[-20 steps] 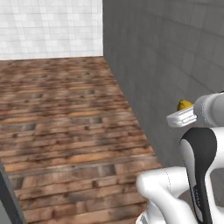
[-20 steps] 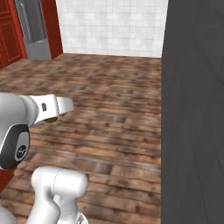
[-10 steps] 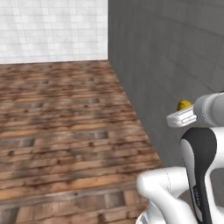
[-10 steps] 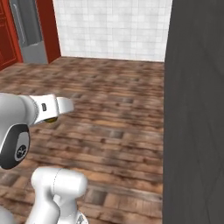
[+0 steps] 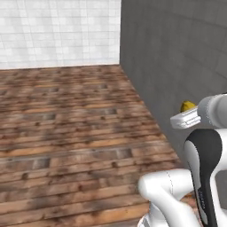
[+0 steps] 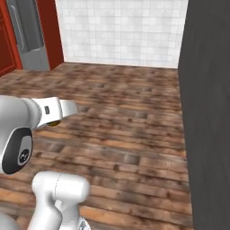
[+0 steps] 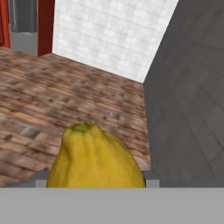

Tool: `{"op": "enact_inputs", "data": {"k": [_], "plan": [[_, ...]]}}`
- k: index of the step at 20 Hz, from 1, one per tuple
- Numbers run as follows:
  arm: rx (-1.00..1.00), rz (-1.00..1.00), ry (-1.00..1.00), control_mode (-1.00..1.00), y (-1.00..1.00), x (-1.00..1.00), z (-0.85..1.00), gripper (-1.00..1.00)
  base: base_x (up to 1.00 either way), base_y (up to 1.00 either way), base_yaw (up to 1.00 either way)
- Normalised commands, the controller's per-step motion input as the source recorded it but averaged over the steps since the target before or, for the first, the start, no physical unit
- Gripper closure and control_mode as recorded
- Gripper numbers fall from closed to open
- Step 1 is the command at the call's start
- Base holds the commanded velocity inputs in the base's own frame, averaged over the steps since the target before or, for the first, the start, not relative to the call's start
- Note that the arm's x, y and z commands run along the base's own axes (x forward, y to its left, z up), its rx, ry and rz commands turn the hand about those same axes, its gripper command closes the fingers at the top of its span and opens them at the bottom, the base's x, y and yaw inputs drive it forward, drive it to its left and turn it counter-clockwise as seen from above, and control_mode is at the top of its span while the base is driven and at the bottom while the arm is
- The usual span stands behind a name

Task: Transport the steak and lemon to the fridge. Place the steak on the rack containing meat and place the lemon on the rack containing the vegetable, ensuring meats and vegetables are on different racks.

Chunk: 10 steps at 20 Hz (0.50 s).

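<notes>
Rolling on with the base, both base cameras have swung since a second ago: the grey wall has slid across the left base view, and the red cabinet with its grey panel has moved further out of the right base view, while my arm keeps the same pose in each.

From my remote seat, I see the lemon sitting right up against the hand camera, bright yellow with a small green stem end pointing away from me. It is carried in the gripper, whose jaws stand partly apart and closed on the fruit. A sliver of yellow peeks out above the white hand in the left base view, and its underside shows as a dark yellow-brown edge beneath the hand in the right base view.

Below the held lemon lies the wooden plank floor, well apart from it. A white tiled wall closes the far end of the room. The dark grey wall rises on the right, near the arm, and the red cabinet stands at the far left.
</notes>
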Motion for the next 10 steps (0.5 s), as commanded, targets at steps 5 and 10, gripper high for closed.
{"op": "enact_inputs", "data": {"k": [5,10], "plan": [[0.0,0.0,0.0,1.0,0.0,0.0,0.0,1.0,1.0,1.0,0.0],[0.0,0.0,0.0,1.0,0.0,0.0,0.0,1.0,1.0,1.0,-0.06]]}}
